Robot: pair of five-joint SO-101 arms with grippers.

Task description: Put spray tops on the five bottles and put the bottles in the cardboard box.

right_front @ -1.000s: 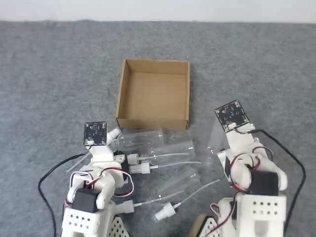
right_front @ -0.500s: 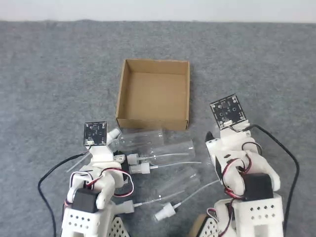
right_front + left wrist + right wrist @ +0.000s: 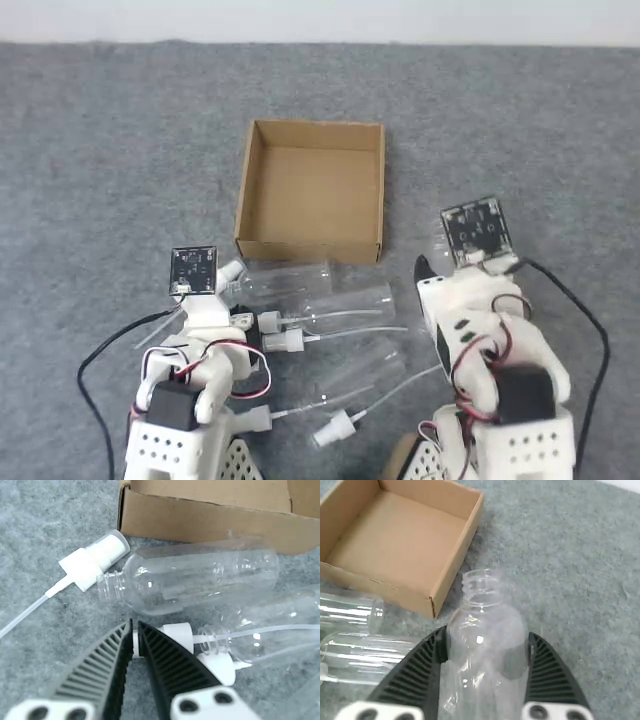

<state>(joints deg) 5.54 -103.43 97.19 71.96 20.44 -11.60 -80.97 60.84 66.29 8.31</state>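
My right gripper is shut on a clear bottle, held upright with its open neck up, near the cardboard box. In the high view that arm stands right of the box. My left gripper is shut just above the carpet, its tips at a white spray top whose tube runs into a lying bottle. Another clear bottle lies by the box wall, with a loose spray top at its neck. More bottles and spray tops lie between the arms.
Everything sits on grey carpet. The box is open on top with nothing inside. Black cables trail beside both arm bases. A pale wall edge runs along the far side.
The right arm has shifted and turned a little with the bottle in its grip. The left arm and the lying bottles have stayed put.
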